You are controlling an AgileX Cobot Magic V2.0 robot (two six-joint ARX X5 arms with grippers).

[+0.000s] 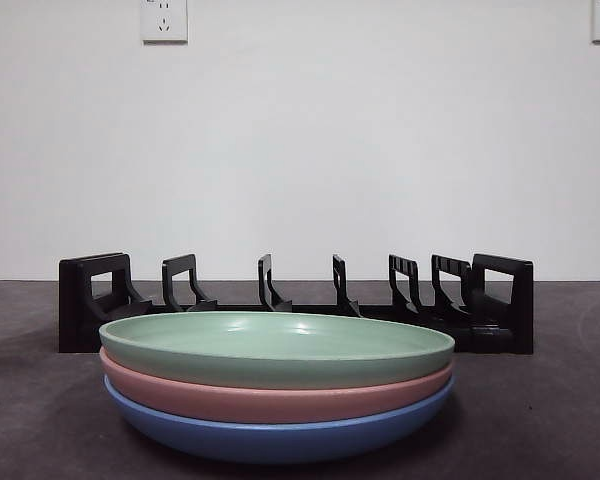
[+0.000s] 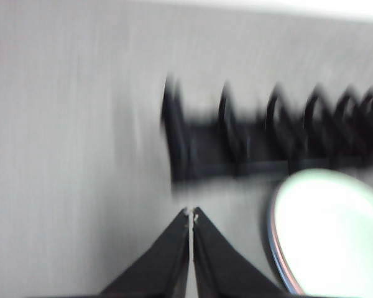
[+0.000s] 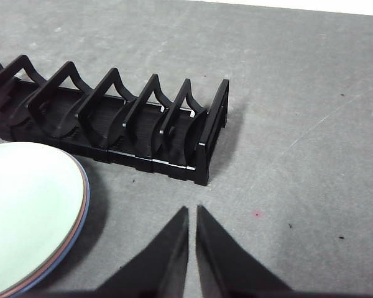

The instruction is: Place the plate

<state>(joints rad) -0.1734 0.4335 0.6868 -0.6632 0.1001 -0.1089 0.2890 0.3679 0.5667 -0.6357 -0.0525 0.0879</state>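
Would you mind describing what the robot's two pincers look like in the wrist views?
Both look alike. The left pincer and the right pincer each have two plain black jaws, broad at the base and tapering to narrow pointed tips. No cables, markings or labels show on them. The left wrist view is motion-blurred, so finer detail cannot be told there.

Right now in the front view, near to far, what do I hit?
Stack of three plates, green plate on pink plate on blue plate → black plate rack → white wall with sockets.
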